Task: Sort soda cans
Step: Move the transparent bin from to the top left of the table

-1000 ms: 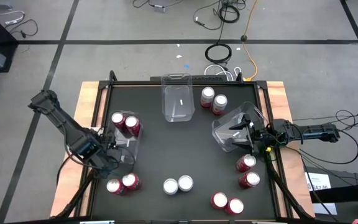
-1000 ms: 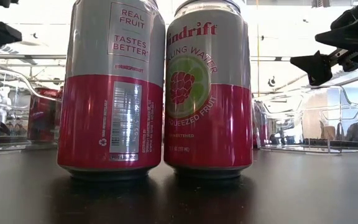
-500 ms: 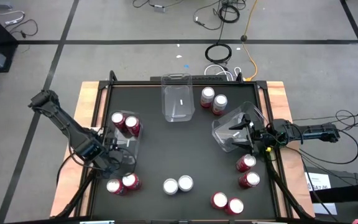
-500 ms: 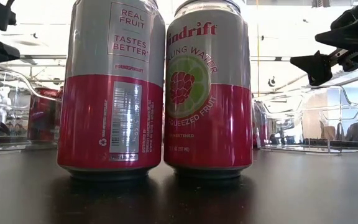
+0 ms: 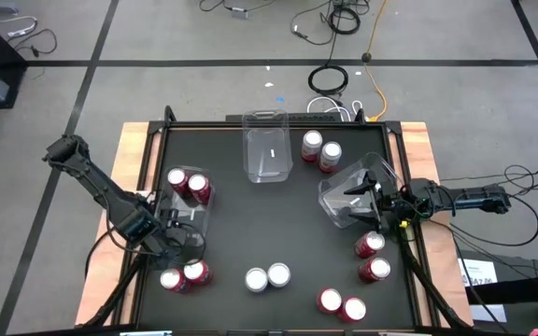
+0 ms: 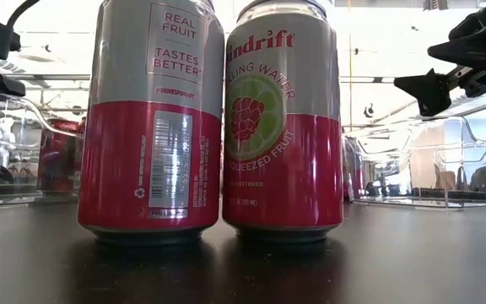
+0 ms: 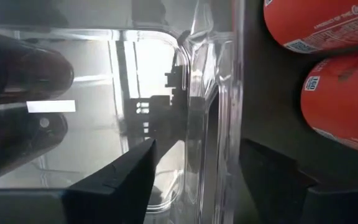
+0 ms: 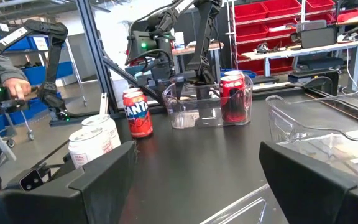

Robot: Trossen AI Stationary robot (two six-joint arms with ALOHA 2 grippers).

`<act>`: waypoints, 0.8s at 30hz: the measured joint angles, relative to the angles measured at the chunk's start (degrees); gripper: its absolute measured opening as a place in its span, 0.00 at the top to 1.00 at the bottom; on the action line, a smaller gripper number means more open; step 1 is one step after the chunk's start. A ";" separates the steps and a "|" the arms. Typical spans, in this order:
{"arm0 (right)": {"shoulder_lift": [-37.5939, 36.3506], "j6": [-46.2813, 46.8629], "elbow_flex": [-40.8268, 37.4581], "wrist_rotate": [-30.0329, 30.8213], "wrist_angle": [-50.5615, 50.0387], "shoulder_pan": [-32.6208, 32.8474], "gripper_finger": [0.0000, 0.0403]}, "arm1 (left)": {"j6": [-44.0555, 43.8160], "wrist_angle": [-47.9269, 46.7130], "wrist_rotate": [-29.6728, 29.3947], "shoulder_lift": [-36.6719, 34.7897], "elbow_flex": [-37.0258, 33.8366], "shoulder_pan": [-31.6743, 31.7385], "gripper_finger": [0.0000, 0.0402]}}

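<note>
While the left hand point(image 5: 177, 236) sits low at the near wall of the left clear bin point(image 5: 194, 207), its fingers stand part-way apart with that wall between them, one inside the bin and one outside; they grip no can. Two red cans point(image 5: 188, 186) stand upright at the bin's far end, and another pair point(image 5: 183, 276) stands on the counter point(image 5: 250, 224) just beside the hand, toward the front edge. In my judgement that near pair is the left arm's easiest pick, each can's long axis vertical. Further right, two silver cans point(image 5: 267, 277) stand at the front middle, an empty bin point(image 5: 267, 147) at the back, then a pair point(image 5: 321, 150) beside it. The right hand point(image 5: 367, 203) hangs at the tilted right bin point(image 5: 348, 191), fingers spread wide and empty, with four red cans point(image 5: 369, 245) on the counter in front of it.
</note>
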 joint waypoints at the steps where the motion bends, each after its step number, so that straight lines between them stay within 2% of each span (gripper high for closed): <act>1: 0.01 0.00 0.00 0.00 0.00 0.00 0.17 | 0.00 -0.01 -0.04 0.00 0.00 0.00 0.43; 24: 0.00 0.02 0.00 0.00 0.00 0.00 0.17 | 0.00 0.01 -0.54 0.00 0.00 0.00 0.89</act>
